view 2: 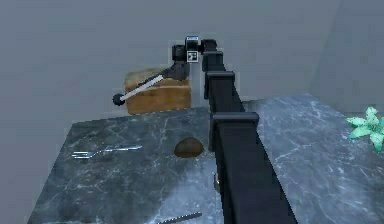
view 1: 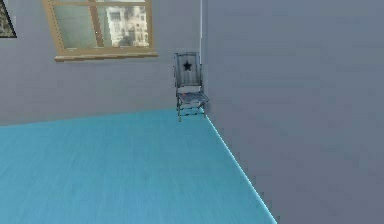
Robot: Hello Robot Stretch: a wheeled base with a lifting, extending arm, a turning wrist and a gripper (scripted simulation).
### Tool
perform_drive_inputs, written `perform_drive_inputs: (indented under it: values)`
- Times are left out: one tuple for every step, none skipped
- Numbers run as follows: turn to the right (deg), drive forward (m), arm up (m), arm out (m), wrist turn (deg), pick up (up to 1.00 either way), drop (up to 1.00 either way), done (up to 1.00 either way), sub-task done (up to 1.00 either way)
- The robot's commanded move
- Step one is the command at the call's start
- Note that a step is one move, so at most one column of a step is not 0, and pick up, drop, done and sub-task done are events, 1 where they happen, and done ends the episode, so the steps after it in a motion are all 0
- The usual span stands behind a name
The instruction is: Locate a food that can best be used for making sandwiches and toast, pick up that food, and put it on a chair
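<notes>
One long reach is what I see from here. The robot's dark square-barred arm (view 2: 235,125) stretches out over the worktop. At its far end the dark two-fingered gripper (view 2: 128,93) lies right at a brown, block-shaped loaf of bread (view 2: 170,98), with a thin finger slanting across the loaf's front. I cannot tell whether the gripper has anything in its grasp. The bread's underside sits level with the far edge of the dark grey, pale-veined marble worktop (view 2: 300,130), so it could be resting there or hanging from the fingers. Nearer on the same stone lie a thin silver fork (view 2: 105,152) and a small rounded brown lump (view 2: 188,148) just beside the arm. A pale green leafy plant (view 2: 368,128) stands well apart at the arm side view's right edge. In the forward view a slim grey metal chair (view 1: 188,85) with a dark star on its back is tucked into the corner of the grey walls. A wood-framed window (view 1: 100,28) is to its left and bright turquoise floor (view 1: 110,170) spreads in front. By my reckoning the finding is done, since bread is the sandwich and toast food and the gripper is on it. The pick-up is either under way or about to start. Lifting the loaf clear, driving across to that chair and setting the bread on its seat all remain.
</notes>
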Motion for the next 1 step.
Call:
perform_drive_inputs:
  values:
    - [0.0,0.00,0.00,0.00,-45.0,0.00,0.00,0.00,0.00]
